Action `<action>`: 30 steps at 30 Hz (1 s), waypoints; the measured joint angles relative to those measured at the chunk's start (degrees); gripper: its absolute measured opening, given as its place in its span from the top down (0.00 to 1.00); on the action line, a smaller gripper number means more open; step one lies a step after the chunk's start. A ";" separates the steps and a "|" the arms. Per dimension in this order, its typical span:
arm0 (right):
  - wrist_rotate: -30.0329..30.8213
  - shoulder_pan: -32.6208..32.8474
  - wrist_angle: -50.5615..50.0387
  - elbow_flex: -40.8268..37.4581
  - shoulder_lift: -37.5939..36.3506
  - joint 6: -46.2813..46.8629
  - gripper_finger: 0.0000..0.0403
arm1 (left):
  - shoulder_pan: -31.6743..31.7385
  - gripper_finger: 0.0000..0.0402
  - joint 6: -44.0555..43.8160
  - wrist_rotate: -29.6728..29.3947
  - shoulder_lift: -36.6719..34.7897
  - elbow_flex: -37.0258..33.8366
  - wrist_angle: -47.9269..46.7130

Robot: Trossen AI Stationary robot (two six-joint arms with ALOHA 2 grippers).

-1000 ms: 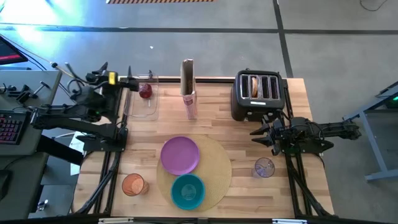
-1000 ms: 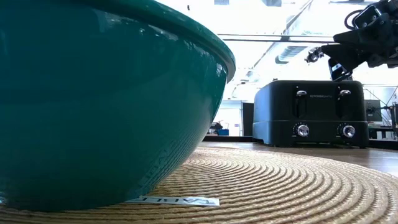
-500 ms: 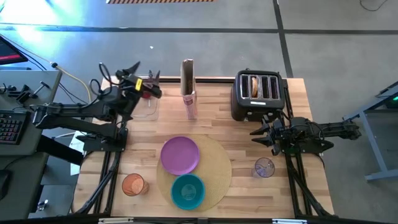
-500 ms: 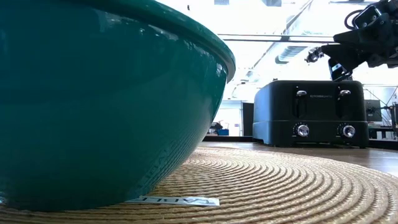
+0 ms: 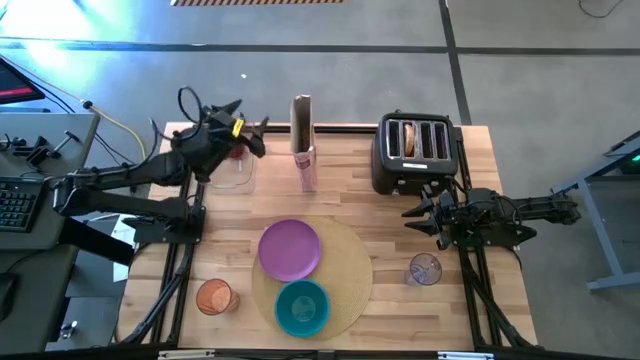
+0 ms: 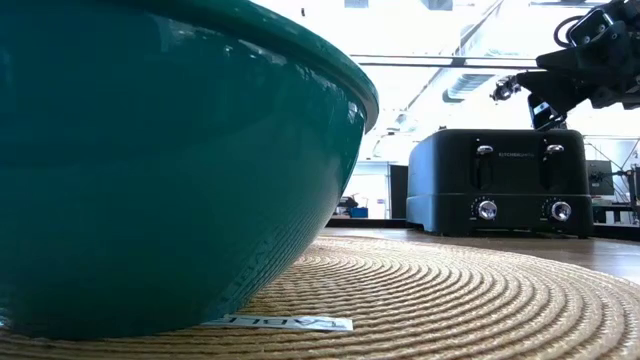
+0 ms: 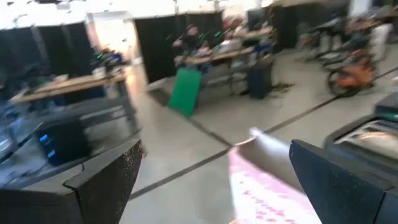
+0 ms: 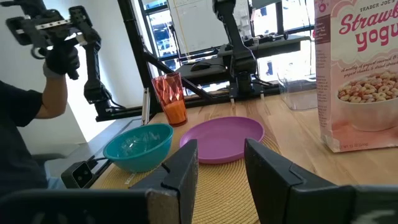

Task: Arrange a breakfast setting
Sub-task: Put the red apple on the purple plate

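Table's far-left, left gripper point(image 5: 250, 138) swung toward cereal box point(image 5: 303, 140)

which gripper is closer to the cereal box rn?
Left. The left gripper hangs just beside the cereal box; the right gripper sits farther off, in front of the toaster.

Red fruit point(image 5: 236, 152) mostly hidden behind left gripper point(image 5: 252, 139)

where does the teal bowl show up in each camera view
High view: teal bowl at bottom centre, on the round mat.
Low view: bowl fills the left, very close.
Left wrist view: not in it.
Right wrist view: bowl lower left, beside the purple plate.
Shared landmark: the round mat beneath it.
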 joint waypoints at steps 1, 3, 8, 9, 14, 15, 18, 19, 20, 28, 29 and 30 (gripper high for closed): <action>-0.01 0.00 -0.01 0.01 0.00 0.00 0.72 | 1.09 0.01 -0.71 0.10 0.38 1.04 -2.14; 0.01 0.00 -0.01 0.00 0.00 0.00 0.72 | 3.24 0.01 -1.24 0.28 0.96 2.69 -6.01; 0.00 0.00 -0.01 0.00 0.00 -0.01 0.72 | 8.18 0.01 -0.94 0.30 1.44 4.94 -10.32; 0.00 0.00 -0.01 0.00 0.00 0.01 0.72 | 9.12 0.01 -0.96 0.32 1.48 5.01 -11.34; 0.01 0.00 -0.01 -0.01 0.00 0.01 0.72 | 13.74 0.01 -1.40 0.43 1.47 5.24 -14.81; 0.00 0.00 0.00 0.01 0.00 0.01 0.72 | 14.64 0.01 -1.60 0.45 1.47 5.24 -15.62; -0.01 0.00 -0.01 0.01 0.00 0.01 0.72 | 17.41 0.01 -3.95 1.77 1.75 5.25 -17.89; -0.02 0.00 -0.01 0.00 0.00 0.01 0.72 | 18.37 0.01 -5.12 3.27 1.94 5.26 -19.06; 0.01 0.00 -0.01 0.00 0.00 0.00 0.72 | 19.39 0.01 -6.40 4.87 2.19 5.26 -20.20; -0.01 0.00 -0.01 0.01 0.00 0.01 0.72 | 26.97 0.01 -12.73 12.35 6.34 5.26 -26.29; 0.01 0.00 -0.01 0.01 0.00 0.00 0.72 | 27.83 0.01 -12.96 12.60 7.03 5.26 -27.07; -0.01 0.00 -0.01 0.02 0.00 0.00 0.72 | 28.64 0.01 -13.29 13.03 7.75 5.26 -28.09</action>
